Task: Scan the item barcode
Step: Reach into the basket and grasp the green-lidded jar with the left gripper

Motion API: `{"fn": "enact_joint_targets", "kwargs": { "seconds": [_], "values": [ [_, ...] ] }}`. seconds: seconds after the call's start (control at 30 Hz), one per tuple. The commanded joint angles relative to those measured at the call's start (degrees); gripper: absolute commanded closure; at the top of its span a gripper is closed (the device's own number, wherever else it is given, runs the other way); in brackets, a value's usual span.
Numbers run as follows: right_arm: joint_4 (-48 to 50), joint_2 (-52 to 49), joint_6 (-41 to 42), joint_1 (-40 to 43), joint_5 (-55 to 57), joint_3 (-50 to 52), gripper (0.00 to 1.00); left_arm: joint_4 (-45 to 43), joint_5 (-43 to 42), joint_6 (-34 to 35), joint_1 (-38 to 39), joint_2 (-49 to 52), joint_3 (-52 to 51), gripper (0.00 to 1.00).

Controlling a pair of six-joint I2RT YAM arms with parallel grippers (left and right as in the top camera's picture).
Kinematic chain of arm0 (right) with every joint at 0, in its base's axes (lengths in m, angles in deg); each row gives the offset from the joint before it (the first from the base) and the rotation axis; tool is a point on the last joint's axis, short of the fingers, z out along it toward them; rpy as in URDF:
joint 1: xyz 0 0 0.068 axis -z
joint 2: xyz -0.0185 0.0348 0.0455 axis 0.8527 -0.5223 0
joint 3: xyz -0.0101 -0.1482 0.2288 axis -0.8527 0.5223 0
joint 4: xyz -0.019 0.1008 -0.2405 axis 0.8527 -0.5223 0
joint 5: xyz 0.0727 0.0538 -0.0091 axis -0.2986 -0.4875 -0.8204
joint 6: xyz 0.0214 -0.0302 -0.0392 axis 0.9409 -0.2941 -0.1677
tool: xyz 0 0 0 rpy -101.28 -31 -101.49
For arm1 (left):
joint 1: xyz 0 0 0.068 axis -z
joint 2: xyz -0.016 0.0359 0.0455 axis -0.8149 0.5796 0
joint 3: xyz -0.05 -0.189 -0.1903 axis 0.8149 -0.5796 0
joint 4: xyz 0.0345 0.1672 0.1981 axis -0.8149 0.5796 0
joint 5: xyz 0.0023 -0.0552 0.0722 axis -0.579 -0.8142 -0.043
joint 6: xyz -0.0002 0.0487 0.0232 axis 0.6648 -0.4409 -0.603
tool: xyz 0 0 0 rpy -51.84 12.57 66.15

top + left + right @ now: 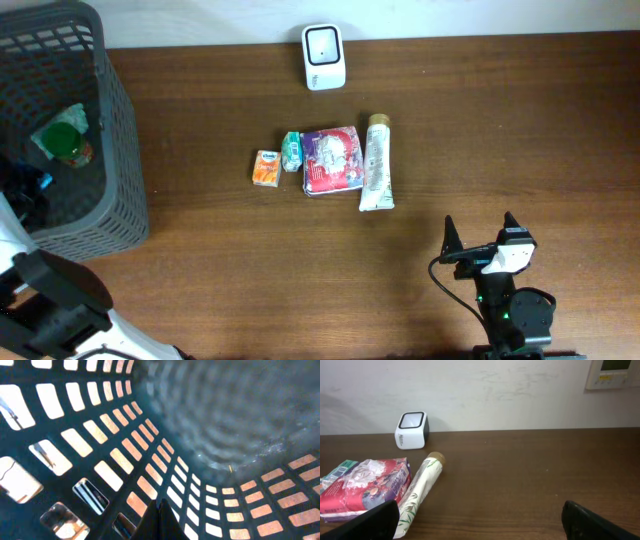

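A white barcode scanner [324, 57] [412, 429] stands at the table's far edge. Four items lie in a row mid-table: an orange carton [265, 167], a green carton [291, 151] [340, 471], a red and purple packet [331, 159] [365, 487] and a white tube [377, 163] [420, 492]. My left gripper [27, 188] [159, 505] is inside the dark mesh basket [125, 150] [90, 430], shut with nothing between its fingers. My right gripper [480, 230] [480, 521] hovers open near the front right, apart from the tube.
In the basket lies a green-capped container [65, 135], a little beyond my left gripper. The basket fills the table's left end. A white wall [510, 390] rises behind the scanner.
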State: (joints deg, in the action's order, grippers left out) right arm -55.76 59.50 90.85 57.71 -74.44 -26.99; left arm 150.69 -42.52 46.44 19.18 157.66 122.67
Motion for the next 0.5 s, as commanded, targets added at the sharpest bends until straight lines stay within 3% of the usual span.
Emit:
{"fn": "enact_joint_targets", "kwargs": {
  "seconds": [0.0, 0.2, 0.37, 0.47],
  "values": [
    [-0.1, 0.4, 0.4, -0.3, 0.3, 0.5, 0.01, 0.5, 1.4, 0.9, -2.5, -1.6, -0.9, 1.00],
    [-0.1, 0.4, 0.4, -0.3, 0.3, 0.5, 0.01, 0.5, -2.1, 1.2, -10.9, -3.6, -0.9, 1.00],
    [-0.1, 0.4, 0.4, -0.3, 0.3, 0.5, 0.01, 0.5, -2.1, 1.8, -11.8, -3.7, -0.8, 1.00],
    [-0.1, 0.4, 0.4, -0.3, 0.3, 0.5, 0.01, 0.2, -7.3, 1.7, -11.8, -4.3, 1.3, 1.00]
  ]
}}
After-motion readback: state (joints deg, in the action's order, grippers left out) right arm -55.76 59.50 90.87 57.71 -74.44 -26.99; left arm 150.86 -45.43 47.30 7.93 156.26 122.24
